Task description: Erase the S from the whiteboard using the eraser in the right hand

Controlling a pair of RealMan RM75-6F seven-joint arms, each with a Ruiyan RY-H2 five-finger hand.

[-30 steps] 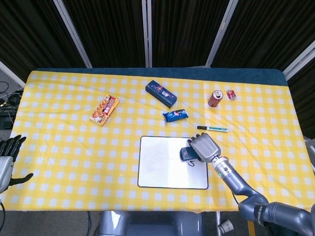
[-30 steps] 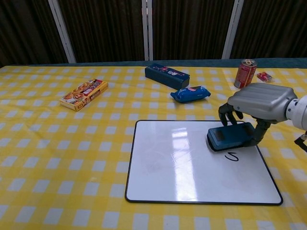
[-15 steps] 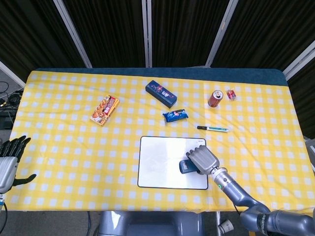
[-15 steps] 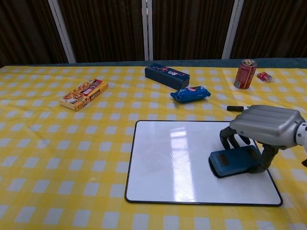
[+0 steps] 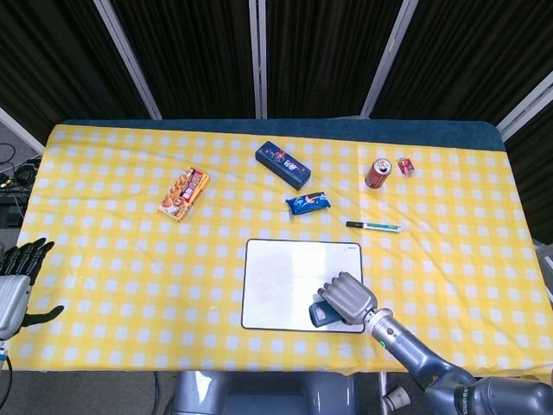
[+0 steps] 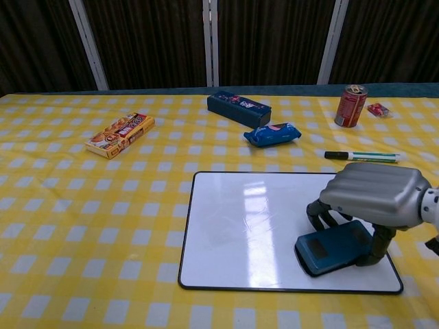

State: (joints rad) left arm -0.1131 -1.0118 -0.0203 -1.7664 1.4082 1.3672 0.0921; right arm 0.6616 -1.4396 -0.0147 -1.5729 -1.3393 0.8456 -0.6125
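The whiteboard [image 5: 281, 268] [image 6: 240, 226] lies near the table's front edge, and no mark shows on its visible surface. My right hand [image 5: 347, 298] [image 6: 376, 193] holds the dark blue eraser [image 5: 321, 316] [image 6: 335, 247] against the board's near right corner, fingers curled over it. Whether any writing lies under the hand and eraser I cannot see. At the far left edge of the head view my left hand [image 5: 14, 281] hangs off the table with fingers spread, holding nothing; the chest view does not show it.
A marker [image 5: 373, 226] [image 6: 361, 156] lies just beyond the board. Farther back are a blue snack packet [image 5: 308, 203] [image 6: 272, 133], a dark blue box [image 5: 282, 163] [image 6: 239, 108], a red can [image 5: 378, 173] [image 6: 350, 105], a small red item [image 5: 404, 165] and an orange snack box [image 5: 184, 194] [image 6: 120, 134].
My right hand has dragged the eraser toward the near right corner of the board, passing over where the S was. The S no longer shows. The left hand barely moved.
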